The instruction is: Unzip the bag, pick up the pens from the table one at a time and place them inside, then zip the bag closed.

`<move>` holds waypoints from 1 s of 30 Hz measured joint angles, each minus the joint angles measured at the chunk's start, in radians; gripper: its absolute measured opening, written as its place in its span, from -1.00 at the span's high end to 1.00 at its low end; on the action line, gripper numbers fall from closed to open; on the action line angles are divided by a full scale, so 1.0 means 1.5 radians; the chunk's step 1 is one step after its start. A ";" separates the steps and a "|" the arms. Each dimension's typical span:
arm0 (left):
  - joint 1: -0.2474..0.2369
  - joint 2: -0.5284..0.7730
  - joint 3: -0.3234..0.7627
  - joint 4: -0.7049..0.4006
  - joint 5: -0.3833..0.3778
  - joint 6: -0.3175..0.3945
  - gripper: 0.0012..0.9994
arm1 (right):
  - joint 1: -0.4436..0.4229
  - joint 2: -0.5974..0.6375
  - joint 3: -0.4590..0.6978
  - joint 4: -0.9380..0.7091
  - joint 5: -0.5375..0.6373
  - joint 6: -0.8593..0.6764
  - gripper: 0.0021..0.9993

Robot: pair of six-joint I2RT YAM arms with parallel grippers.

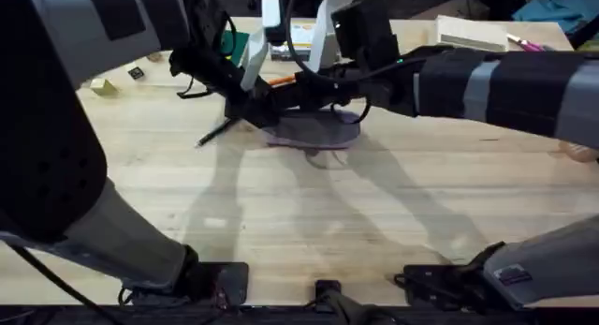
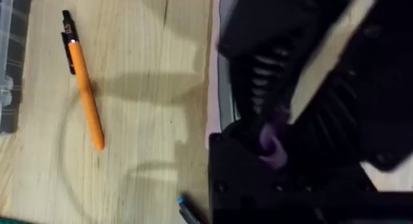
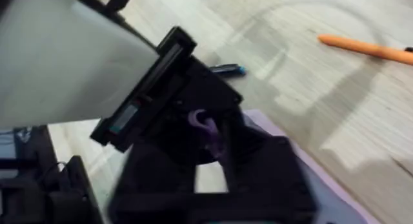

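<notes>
At the far middle of the table (image 1: pixel 309 203) lies the lilac bag (image 1: pixel 314 130), with both grippers crowded over it. The left gripper (image 2: pixel 271 143) seems pinched on purple fabric or the zipper tab; the right gripper (image 3: pixel 206 130) is slightly open. The pouch looks soft and light, likely to bunch, so one end wants pinning while the tab is pulled; the orange pen (image 2: pixel 84 88) lies just beyond the bag.

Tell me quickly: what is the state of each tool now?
Left tool: closed on the bag.
Right tool: slightly open near the bag's purple zipper pull.

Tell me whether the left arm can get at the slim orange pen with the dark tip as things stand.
Probably yes. The slim orange pen with the dark tip lies alone on bare pale wood table beside the lilac fabric pouch, nothing over it. But the left gripper is at the pouch now.
</notes>
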 joint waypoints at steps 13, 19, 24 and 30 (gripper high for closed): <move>-0.003 0.000 0.000 0.004 0.002 0.002 0.92 | -0.059 -0.039 0.006 -0.090 -0.027 -0.002 -0.99; -0.003 0.000 0.000 0.008 0.002 0.002 0.92 | -0.088 -0.090 0.008 -0.155 -0.039 -0.047 -1.00; -0.003 0.000 0.000 0.010 0.002 0.002 0.91 | -0.106 -0.119 0.010 -0.212 -0.040 -0.084 -1.00; -0.005 0.000 0.000 0.014 0.007 0.000 -0.25 | -0.112 -0.148 0.010 -0.261 -0.036 -0.136 -1.00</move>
